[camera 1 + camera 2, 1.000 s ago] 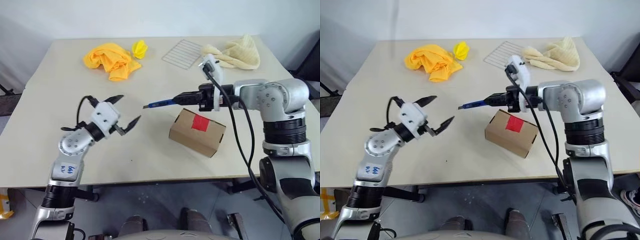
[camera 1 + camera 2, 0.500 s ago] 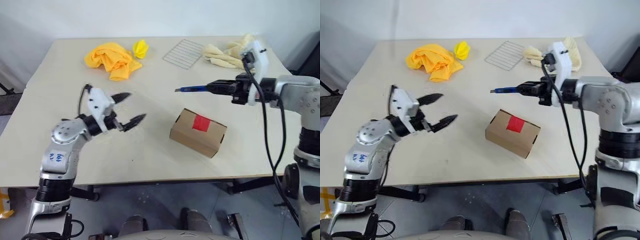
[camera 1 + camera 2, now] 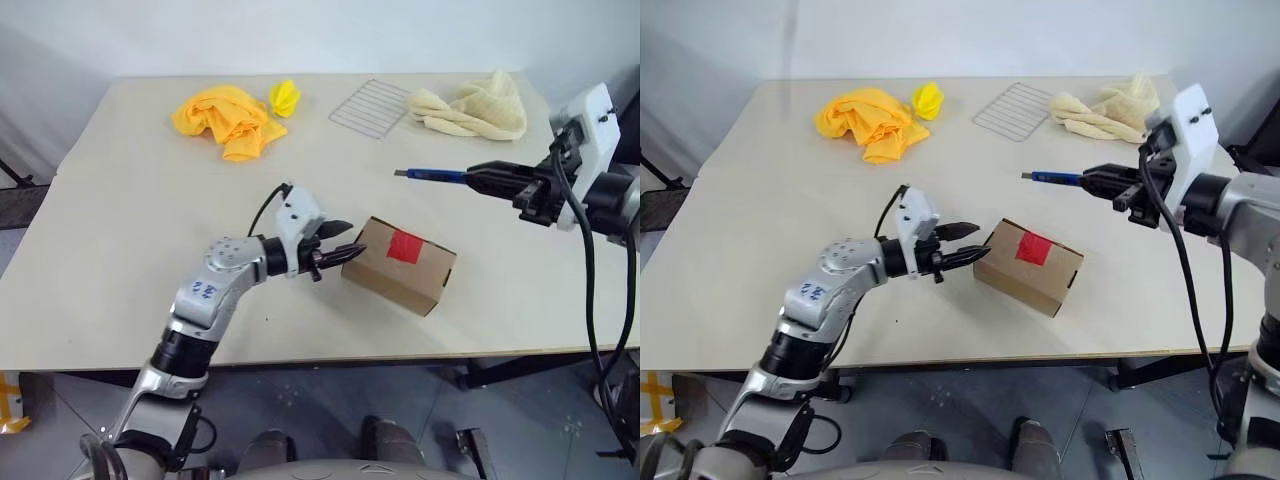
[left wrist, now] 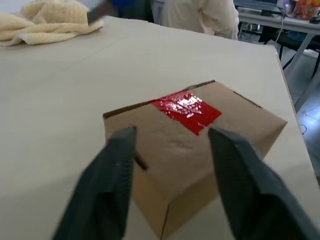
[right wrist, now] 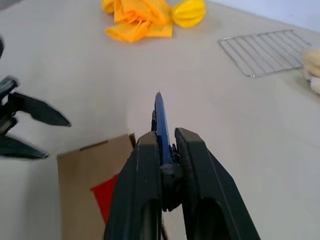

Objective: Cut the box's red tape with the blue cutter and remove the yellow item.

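Note:
The box (image 3: pixel 400 270), brown cardboard with its flaps shut, lies in the middle of the table, and the red tape (image 3: pixel 403 246) crosses its top seam. My left gripper (image 3: pixel 341 243) is at the box's left end, open. Its fingers (image 4: pixel 119 160) stand to either side of the near corner, and I cannot tell whether they touch it. My right gripper (image 3: pixel 503 183) hovers above and to the right of the box, shut on the blue cutter (image 3: pixel 436 175), whose blade tip points left. The closed flaps hide the inside, so the yellow item is out of view.
At the back of the table (image 3: pixel 120 210) lie an orange cloth (image 3: pixel 225 118) with a bright yellow lump (image 3: pixel 284 96) beside it, a wire rack (image 3: pixel 368 105) and a cream towel (image 3: pixel 475 108). The table edge runs close in front of the box.
My left gripper has swung right to the box's left end and its fingers have narrowed. My right gripper has carried the cutter right, away from above the box.

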Tool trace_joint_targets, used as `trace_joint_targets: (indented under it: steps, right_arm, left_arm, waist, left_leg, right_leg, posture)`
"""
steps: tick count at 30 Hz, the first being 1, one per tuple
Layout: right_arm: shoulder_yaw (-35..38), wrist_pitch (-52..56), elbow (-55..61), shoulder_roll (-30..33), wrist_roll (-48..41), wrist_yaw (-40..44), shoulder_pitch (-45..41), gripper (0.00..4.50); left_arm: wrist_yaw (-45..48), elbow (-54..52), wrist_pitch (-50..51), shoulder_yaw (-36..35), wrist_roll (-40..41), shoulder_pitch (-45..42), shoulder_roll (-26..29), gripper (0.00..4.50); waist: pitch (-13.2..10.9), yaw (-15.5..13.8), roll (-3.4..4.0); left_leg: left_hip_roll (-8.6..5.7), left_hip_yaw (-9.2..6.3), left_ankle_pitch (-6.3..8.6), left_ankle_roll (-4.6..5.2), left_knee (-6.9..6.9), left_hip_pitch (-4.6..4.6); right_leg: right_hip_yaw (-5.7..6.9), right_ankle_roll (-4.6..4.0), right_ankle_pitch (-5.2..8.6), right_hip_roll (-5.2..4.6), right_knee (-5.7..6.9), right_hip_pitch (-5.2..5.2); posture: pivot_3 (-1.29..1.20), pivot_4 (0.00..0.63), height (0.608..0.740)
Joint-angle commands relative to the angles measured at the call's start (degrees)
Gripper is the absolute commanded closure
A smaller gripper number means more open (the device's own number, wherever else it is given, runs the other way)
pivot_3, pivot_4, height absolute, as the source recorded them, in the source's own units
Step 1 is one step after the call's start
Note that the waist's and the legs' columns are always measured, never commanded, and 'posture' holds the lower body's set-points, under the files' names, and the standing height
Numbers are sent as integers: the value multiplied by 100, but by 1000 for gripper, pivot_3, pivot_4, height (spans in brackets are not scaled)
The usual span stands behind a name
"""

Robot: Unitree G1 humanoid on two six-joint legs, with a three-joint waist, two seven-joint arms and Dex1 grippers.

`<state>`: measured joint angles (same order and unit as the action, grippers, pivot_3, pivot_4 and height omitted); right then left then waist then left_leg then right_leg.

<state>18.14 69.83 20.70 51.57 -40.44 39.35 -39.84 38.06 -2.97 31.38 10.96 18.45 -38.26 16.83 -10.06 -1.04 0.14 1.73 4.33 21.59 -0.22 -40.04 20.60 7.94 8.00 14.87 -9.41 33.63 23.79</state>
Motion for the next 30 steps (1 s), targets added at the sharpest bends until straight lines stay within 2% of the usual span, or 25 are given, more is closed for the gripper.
trace_joint_targets:
  steps: [1, 4, 5, 10, 16, 23, 30]
  right_arm:
    - [-11, -178, 331, 289, -24, 121, 214, 4355]
    - [-227, -387, 366, 447, 74, 211, 401, 4355]
    - [-283, -468, 319, 484, 112, 232, 407, 4355]
    - [-557, -729, 111, 536, 237, 291, 295, 4355]
    - [-796, -833, -92, 510, 274, 402, 127, 4355]
    - [-1040, -994, -241, 443, 373, 480, 143, 4355]
    - [-1156, -1117, -315, 457, 503, 528, 280, 4355]
  left_arm:
    - [-312, 93, 258, 143, -179, -330, -289, 3420]
    - [-498, 170, 386, 201, -292, -474, -530, 4390]
    - [-506, 180, 437, 221, -315, -475, -561, 4477]
    - [-576, 363, 466, 333, -507, -549, -679, 4477]
    - [-637, 216, 1001, 309, -423, -539, -851, 4477]
    - [-843, -35, 1657, 210, -339, -432, -944, 4477]
    - [-871, -97, 1798, 180, -341, -438, -922, 4477]
  waist:
    - [-1, -32, -1]
    - [-2, -52, -3]
    - [-2, -47, -3]
    - [-2, -36, -4]
    - [-2, -55, -4]
    - [-2, -50, -4]
    - [-2, -50, -4]
  left_leg:
    - [0, 1, 0, 0, -1, -1]
    - [-1, 1, 0, 1, -4, 0]
    - [-1, 1, 0, 1, -4, 0]
    - [-1, 2, 0, 2, -2, -2]
    - [-1, 1, 0, 2, -4, -1]
    - [-1, 2, 0, 2, -4, 1]
    - [-1, 2, 0, 2, -5, 1]
  right_leg:
    - [-1, 0, 0, 0, 1, 0]
    - [-1, 1, -1, 0, 0, -1]
    - [-2, 2, -2, 0, 0, -2]
    - [-3, 3, -2, 0, -1, -1]
    - [-2, 3, -2, 0, -1, -1]
    - [-2, 4, -2, 0, -3, -1]
    - [-2, 4, -2, 0, -3, -2]
  posture:
    - [0, 150, 740]
    - [0, 150, 740]
    - [0, 150, 740]
    - [0, 150, 740]
    - [0, 150, 740]
    - [0, 150, 740]
    - [0, 150, 740]
